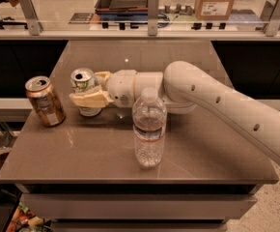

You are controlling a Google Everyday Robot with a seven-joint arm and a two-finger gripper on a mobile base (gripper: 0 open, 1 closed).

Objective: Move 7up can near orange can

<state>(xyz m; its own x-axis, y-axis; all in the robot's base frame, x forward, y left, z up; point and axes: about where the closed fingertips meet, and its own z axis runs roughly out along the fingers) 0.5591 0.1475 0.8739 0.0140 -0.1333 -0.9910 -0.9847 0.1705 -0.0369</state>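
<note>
The pincer [85,87] is sitting at the left-centre of the table [82,153], at the end of the arm [217,100] that is reaching in from the right edge. Its two fingers are opening around the 7up can [83,79], one finger [89,99] crossing the near side of the can and the other lying along the far side, with both appearing to touch it. The 7up can is standing upright between them, and its base is showing just below the near finger. Whether that base is resting on the table or is raised slightly cannot be determined. The orange can [44,102] is standing upright near the left edge of the table, just to the left of the 7up can, with a narrow strip of table showing between the two; they are not touching. As a judgement, the transport is complete and the release is under way, because the 7up can is already positioned close to the orange can. What is remaining appears to be finishing the opening of the fingers and withdrawing the arm without tipping either can. Counted items are as follows: two cans (one 7up, one orange), one clear bottle [149,129] standing nearer the front edge and apart from both cans, one pincer, one arm, and one table.
</note>
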